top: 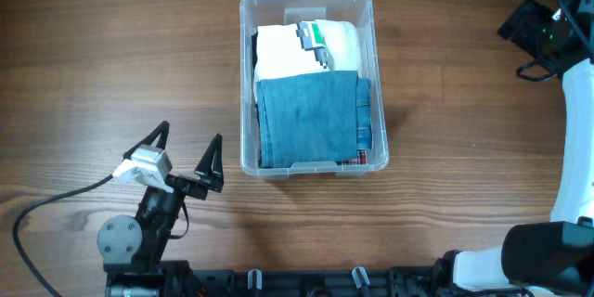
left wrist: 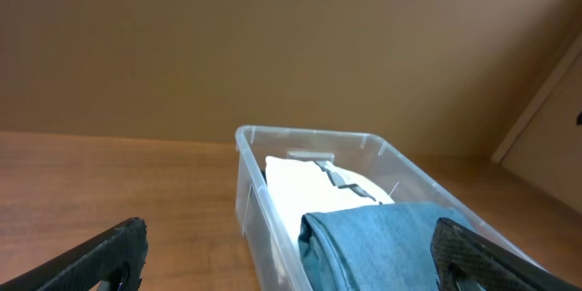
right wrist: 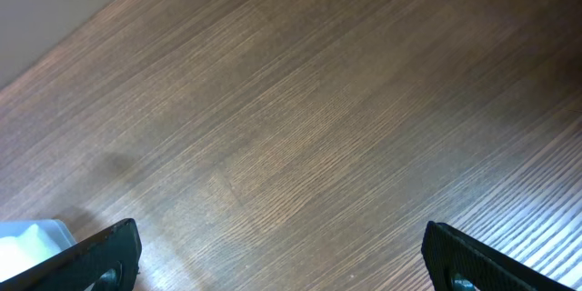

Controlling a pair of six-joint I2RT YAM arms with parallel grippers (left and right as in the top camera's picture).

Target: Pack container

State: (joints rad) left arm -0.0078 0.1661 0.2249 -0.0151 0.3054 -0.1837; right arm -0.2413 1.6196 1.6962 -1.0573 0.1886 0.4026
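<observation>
The container (top: 306, 0), a clear plastic bin, stands in the middle of the table. Inside lie a folded white cloth (top: 292, 54), a folded blue denim piece (top: 311, 116) over its near half, and a small green and grey item (top: 314, 37) at the far end. My left gripper (top: 189, 139) is open, near the front left, apart from the bin. In the left wrist view the bin wall (left wrist: 259, 209) and the denim (left wrist: 382, 236) fill the gap of the open left gripper (left wrist: 291, 241). My right gripper (right wrist: 282, 241) is open over bare wood, holding nothing.
The right arm (top: 575, 139) runs along the right edge, its black wrist (top: 531, 28) at the back right. A cable (top: 56, 202) trails from the left arm at the front left. A pale corner (right wrist: 32, 236) shows at the bottom left of the right wrist view.
</observation>
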